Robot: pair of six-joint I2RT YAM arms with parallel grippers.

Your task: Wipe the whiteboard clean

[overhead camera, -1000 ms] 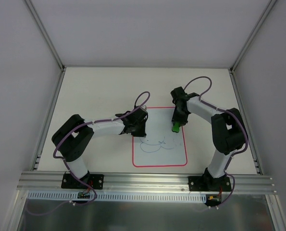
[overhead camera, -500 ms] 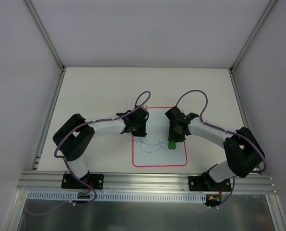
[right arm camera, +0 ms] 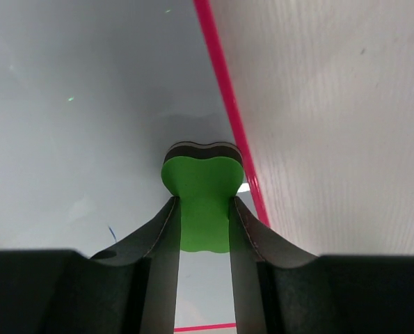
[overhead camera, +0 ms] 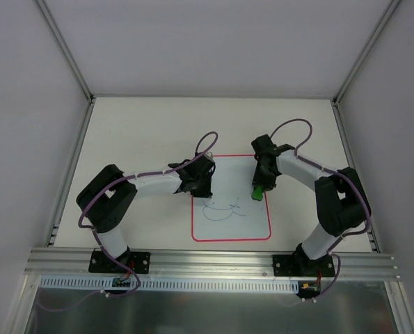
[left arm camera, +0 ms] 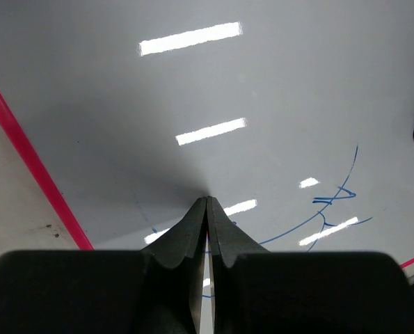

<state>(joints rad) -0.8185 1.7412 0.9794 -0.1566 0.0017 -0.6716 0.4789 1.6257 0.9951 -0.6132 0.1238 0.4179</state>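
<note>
The whiteboard (overhead camera: 231,223) lies flat on the table with a red-pink border and blue scribbles (overhead camera: 224,211) across its middle. My right gripper (overhead camera: 259,193) is shut on the green eraser (right arm camera: 202,195), which presses on the board near its right border (right arm camera: 227,104). My left gripper (overhead camera: 198,189) is shut and empty, its tips touching the board (left arm camera: 276,90) near the left border (left arm camera: 33,167). Blue lines (left arm camera: 332,202) show to the right of the left fingertips (left arm camera: 200,212).
The board sits on a cream table (overhead camera: 137,132) inside white walls. A metal rail (overhead camera: 213,261) runs along the near edge by the arm bases. Bare tabletop (right arm camera: 346,104) lies right of the board's border.
My right gripper moved the eraser from the board's middle back toward the right border and farther away. The right-hand part of the scribbles is gone. The left arm has not moved.
</note>
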